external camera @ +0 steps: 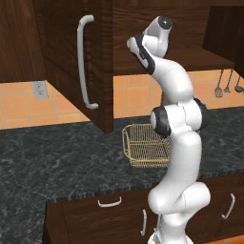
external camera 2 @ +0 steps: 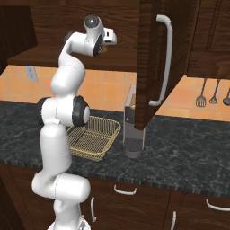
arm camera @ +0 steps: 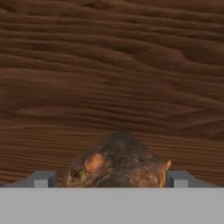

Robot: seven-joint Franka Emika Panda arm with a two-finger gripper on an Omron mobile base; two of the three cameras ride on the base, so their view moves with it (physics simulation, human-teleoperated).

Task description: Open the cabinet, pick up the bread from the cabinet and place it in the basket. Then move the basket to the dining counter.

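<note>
Bread [arm camera: 120,162] sits between our spread, ungripping claw [arm camera: 111,179] inside the opened cabinet [external camera: 97,57]; grasping, filling and carrying the basket [external camera: 145,145] remain.

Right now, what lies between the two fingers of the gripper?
In the hand view, the bread sits between the open fingers, on the cabinet shelf; contact cannot be told.

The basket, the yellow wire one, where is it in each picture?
Left base view: the basket sits on the black counter at the middle, just left of the robot's arm, below the open cabinet door.
Right base view: the basket is left of the middle, just right of the arm.
Hand view: no basket here, just the bread on wood.
Shared landmark: the open cabinet door with its silver handle.
</note>
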